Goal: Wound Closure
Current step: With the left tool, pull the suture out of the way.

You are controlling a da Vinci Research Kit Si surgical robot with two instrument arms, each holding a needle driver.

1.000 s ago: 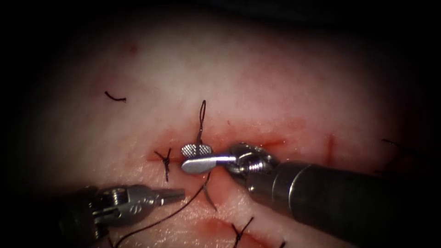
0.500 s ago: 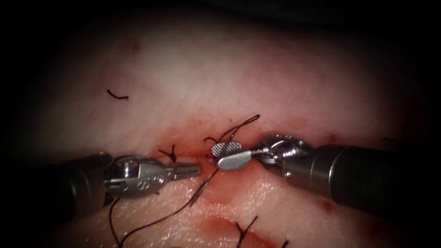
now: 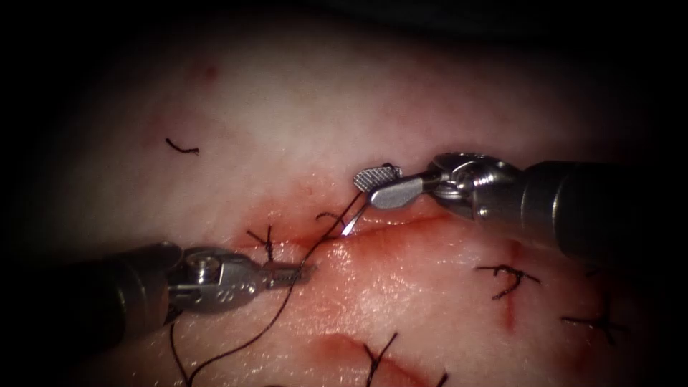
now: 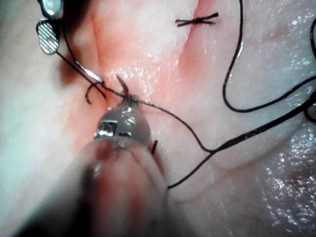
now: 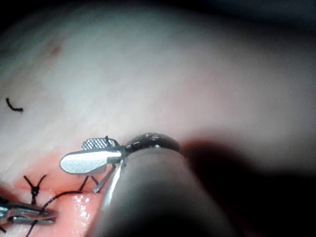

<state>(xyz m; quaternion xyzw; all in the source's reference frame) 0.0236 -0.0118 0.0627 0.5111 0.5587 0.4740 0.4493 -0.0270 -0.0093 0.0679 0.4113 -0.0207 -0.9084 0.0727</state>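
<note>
My right tool [image 3: 365, 190] comes in from the right above the cut [image 3: 416, 222], its jaws parted. The curved needle [image 3: 351, 223] hangs between them by its tail end, free of the tissue, tip just over the cut. The right wrist view shows the needle [image 5: 106, 182] under those jaws [image 5: 73, 154]. My left tool [image 3: 307, 271] is open at the dark thread [image 3: 279, 315] just left of the needle. In the left wrist view the thread [image 4: 232, 89] crosses the left tool's tip [image 4: 129, 98], with the needle [image 4: 86, 71] beyond it.
Tied stitches sit on the tissue [image 3: 301, 122] at the cut's left end [image 3: 266, 240], at the right [image 3: 509, 276] and near the lower edge [image 3: 380, 355]. A cut end of thread [image 3: 179, 148] lies at the upper left. Red fluid [image 3: 373, 251] wets the cut.
The right tool rose up and to the right, lifting the needle off the tissue; the thread loop above its jaws shrank. The left tool moved right and came to the thread with its jaws open.
</note>
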